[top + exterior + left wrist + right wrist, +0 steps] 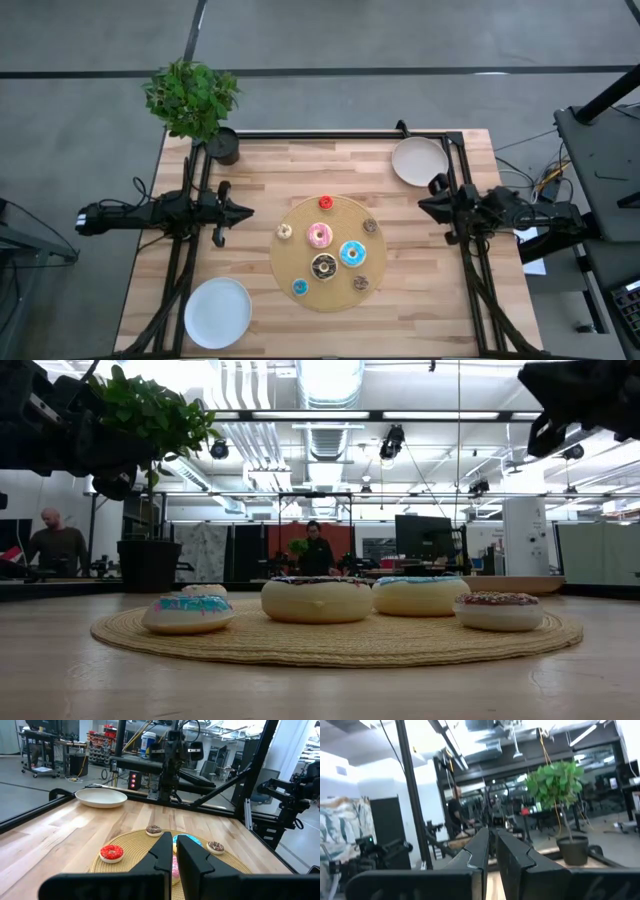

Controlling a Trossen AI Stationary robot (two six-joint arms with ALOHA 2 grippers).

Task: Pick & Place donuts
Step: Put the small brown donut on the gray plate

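Pink-iced donut (pixel 319 236) sits mid-mat, and we count seven more around it: light blue donut (pixel 351 253) and chocolate donut (pixel 323 266) just beside it, red donut (pixel 325 203) at the far rim, cream donut (pixel 284 232), small blue donut (pixel 300 288), and two tiny brown donuts (pixel 370 226) (pixel 360 283) on the side nearer the right arm. All eight lie on the round woven mat (pixel 298 260), none touching a gripper.

The left gripper (pixel 243 211) hovers off the mat's edge on its own side, fingers pressed together and holding nothing; the red donut (pixel 111 852) and the pink one lie just ahead of its tips, the mat between it and the other arm. The right gripper (pixel 424 205) hangs on the opposite side, well apart from the mat, fingers all but closed with only a sliver of gap, nothing in them that we can see.

One white plate (pixel 419 161) lies just behind the right gripper's side near the far corner; another white plate (pixel 217 311) lies at the near corner below the left gripper. A potted plant (pixel 195 103) stands behind the left arm at the wooden table (pixel 420 290) corner. People show in the room beyond, blurry in the low view.
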